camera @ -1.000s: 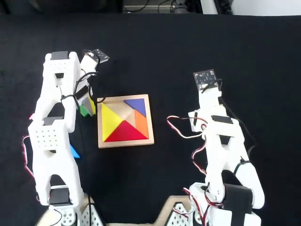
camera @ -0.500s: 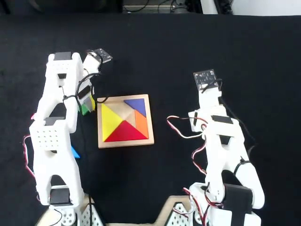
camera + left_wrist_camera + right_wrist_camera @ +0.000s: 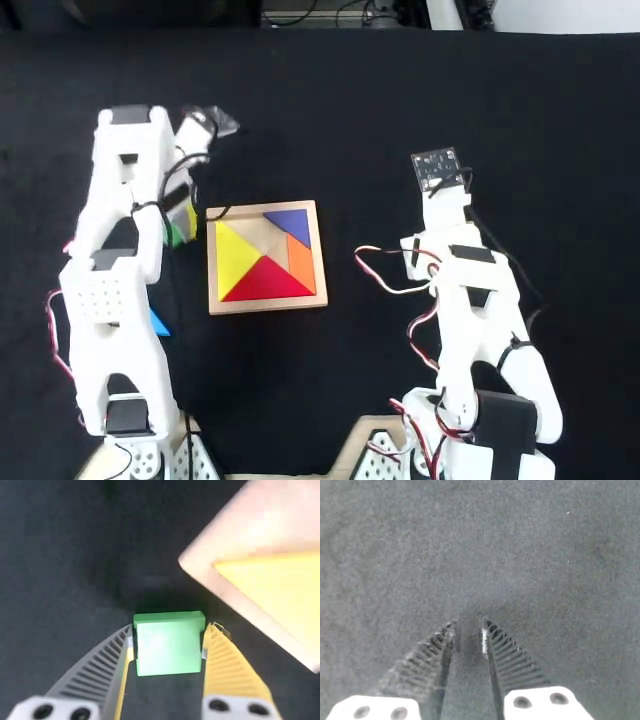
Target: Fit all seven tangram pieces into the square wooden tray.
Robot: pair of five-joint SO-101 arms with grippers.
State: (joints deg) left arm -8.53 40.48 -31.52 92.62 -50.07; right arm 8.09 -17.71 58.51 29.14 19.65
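The square wooden tray point(image 3: 266, 302) lies mid-table and holds a yellow triangle point(image 3: 234, 256), a red triangle point(image 3: 268, 282), a blue piece point(image 3: 289, 222) and an orange piece point(image 3: 299, 260); bare wood shows at its top middle. My left gripper point(image 3: 169, 630) is shut on a green square piece point(image 3: 169, 642) just off the tray's far left corner. In the high view the green piece point(image 3: 177, 237) peeks out beside the left arm. My right gripper point(image 3: 468, 632) hovers over bare black cloth, shut with nothing between its fingers.
A light-blue piece point(image 3: 158, 323) lies on the cloth partly under the left arm. The right arm point(image 3: 462, 290) stands well to the right of the tray. Black cloth covers the whole table.
The left wrist has shifted slightly beside the tray and its gripper has closed on the green piece. The right arm has not moved.
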